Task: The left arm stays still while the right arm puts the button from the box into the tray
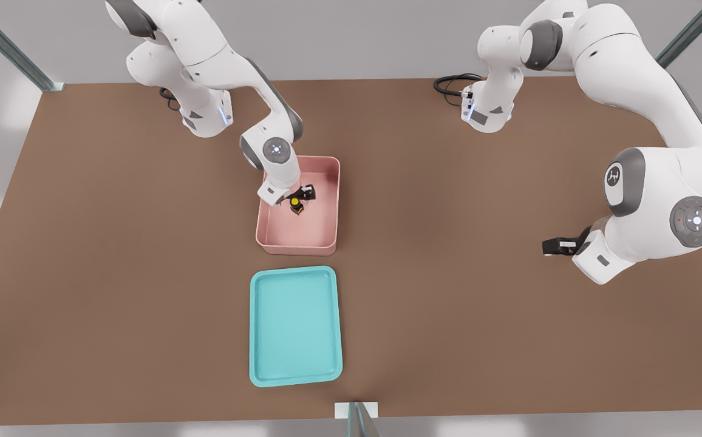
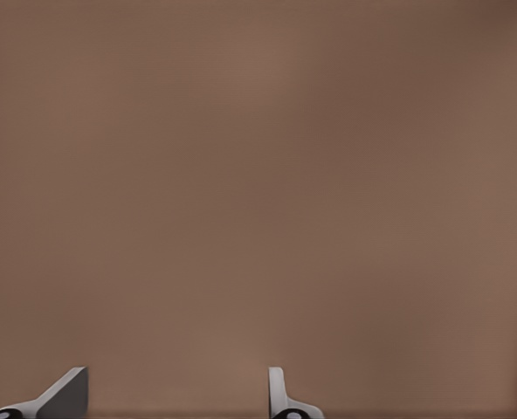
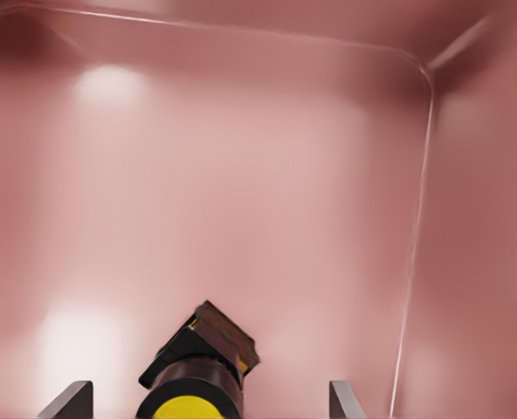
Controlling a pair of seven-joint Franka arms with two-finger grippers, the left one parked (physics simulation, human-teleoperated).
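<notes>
Desk point(image 1: 114, 273): brown, carries everything. Tray point(image 1: 295, 325) near front edge, bare, waiting as drop spot. Box point(image 1: 298, 206) just behind tray, mid-desk, so carry between them is short. Gripper point(image 1: 293, 197) lowered inside box, poised over button for pick. Button point(image 3: 197, 371) lies tipped on box floor, yellow cap toward wrist camera. Fingers point(image 3: 66, 400) spread wide, one each side of button, apart from it, holding nothing.

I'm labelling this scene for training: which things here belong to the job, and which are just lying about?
Job:
- button, inside the box
- box, pale pink
- tray, turquoise, holding nothing
- gripper, down in the box, fingers open either side of the button

Lying about:
- black cables at the arm bases
- brown table
</notes>
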